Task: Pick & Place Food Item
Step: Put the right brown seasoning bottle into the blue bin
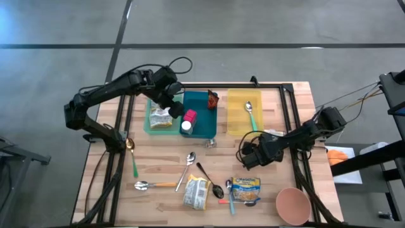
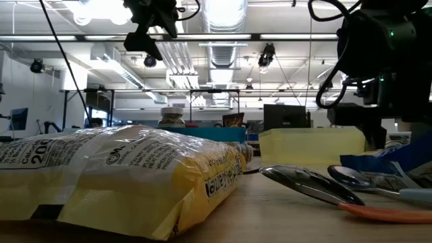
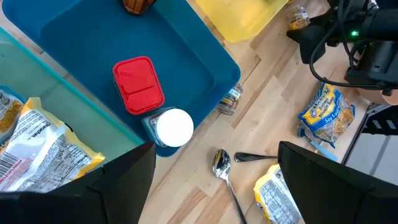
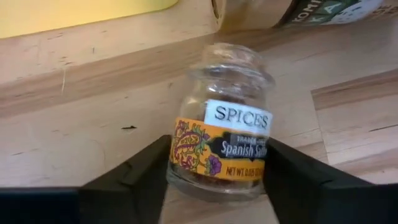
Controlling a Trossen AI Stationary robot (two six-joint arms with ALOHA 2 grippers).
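Observation:
A small glass spice jar (image 4: pixel 221 134) with an orange label lies on the wooden table just in front of the yellow tray (image 1: pixel 243 113). My right gripper (image 4: pixel 217 154) is down at it, one dark finger on each side of it; in the high view the gripper (image 1: pixel 248 155) hides the jar. My left gripper (image 1: pixel 174 104) hangs open above the blue tray (image 3: pixel 186 50), over a red packet (image 3: pixel 138 84) and a white-capped bottle (image 3: pixel 173 127), touching nothing. My right gripper has the jar's labelled body (image 4: pixel 186 152) between its two fingers, one against each side. The fingers come steeply from above and lie across the jar. The jar rests on the table, its clear top pointing away from the wrist.
A green tray (image 1: pixel 150 120) with a packet sits left of the blue one. Two food packets (image 1: pixel 196 192) (image 1: pixel 245 190), several spoons (image 1: pixel 190 166), another small jar (image 1: pixel 209 143) and a pink bowl (image 1: pixel 293 204) lie on the near half of the table.

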